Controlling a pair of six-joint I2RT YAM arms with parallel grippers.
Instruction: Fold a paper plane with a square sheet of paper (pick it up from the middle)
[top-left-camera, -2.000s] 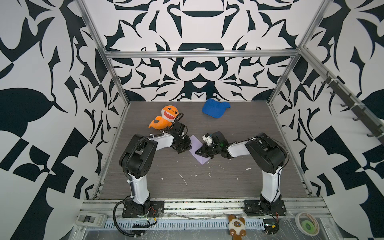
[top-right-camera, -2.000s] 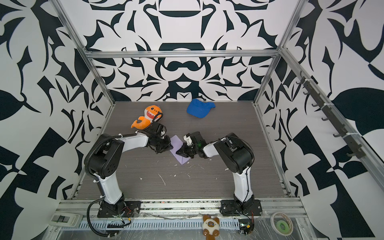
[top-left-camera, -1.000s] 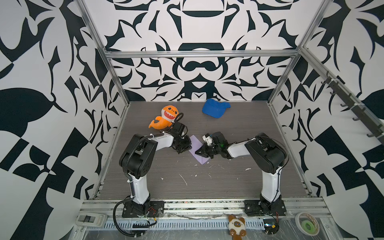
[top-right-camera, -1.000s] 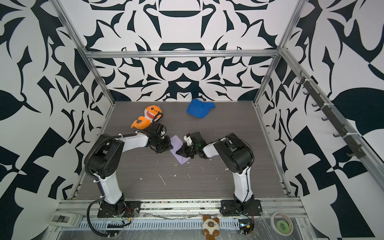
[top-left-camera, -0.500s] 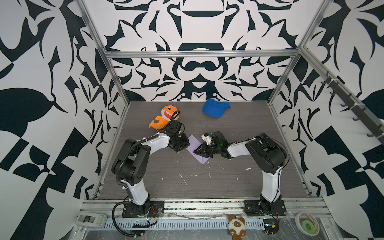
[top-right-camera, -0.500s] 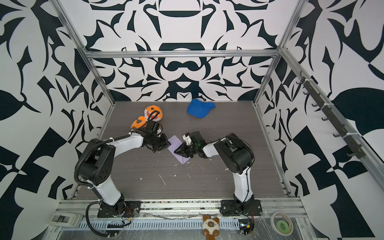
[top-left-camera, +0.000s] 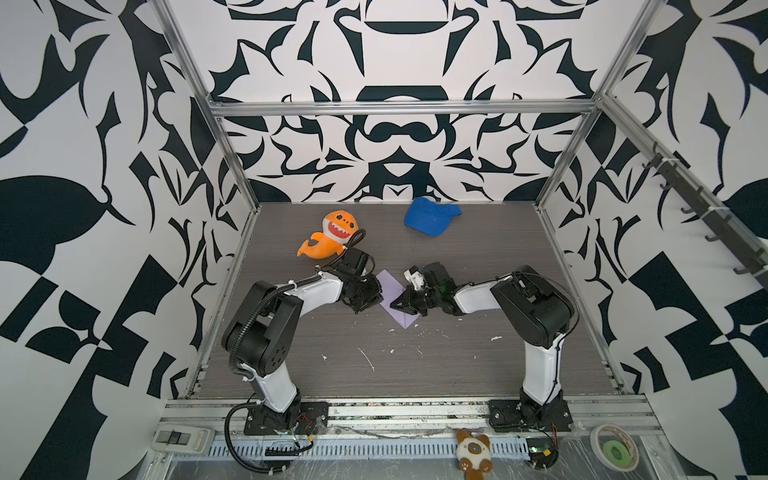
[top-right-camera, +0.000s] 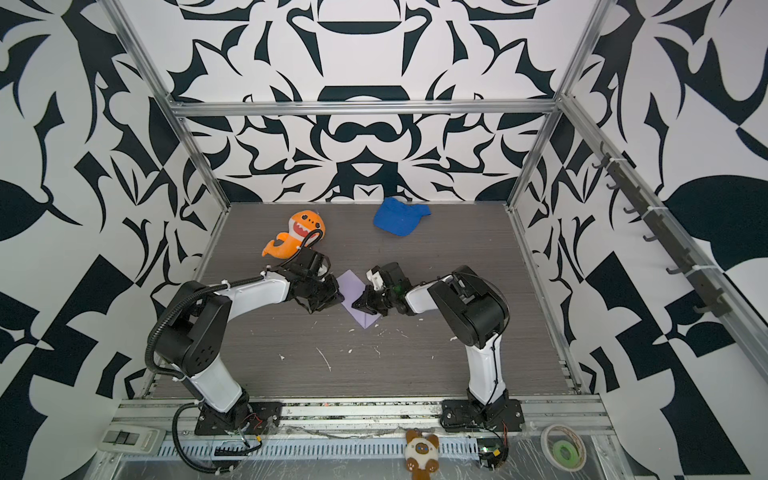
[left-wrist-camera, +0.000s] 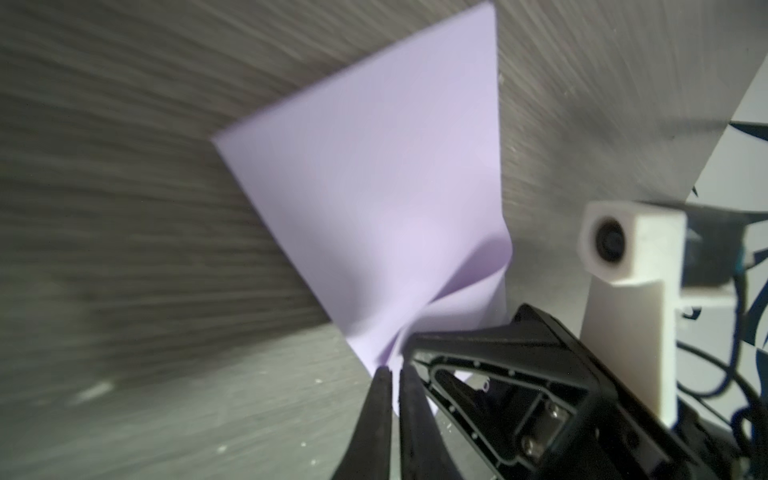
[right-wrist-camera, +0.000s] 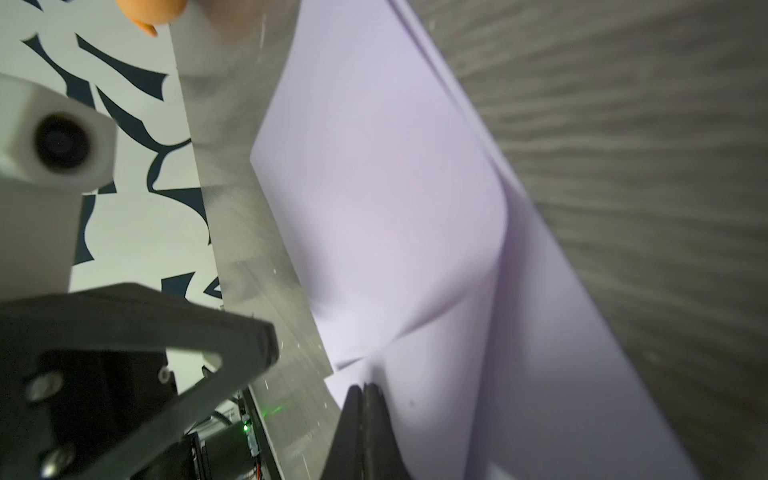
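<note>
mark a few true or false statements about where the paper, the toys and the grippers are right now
1. The left gripper and the right gripper are both shut on the square sheet of paper. True.
2. The blue cap lies on top of the paper. False: it sits at the back of the table, apart from the paper.
3. The orange plush shark lies beyond the left arm, off the paper. True.
4. The paper is a finished narrow dart. False: it is a broad shape with layers partly folded over.
</note>
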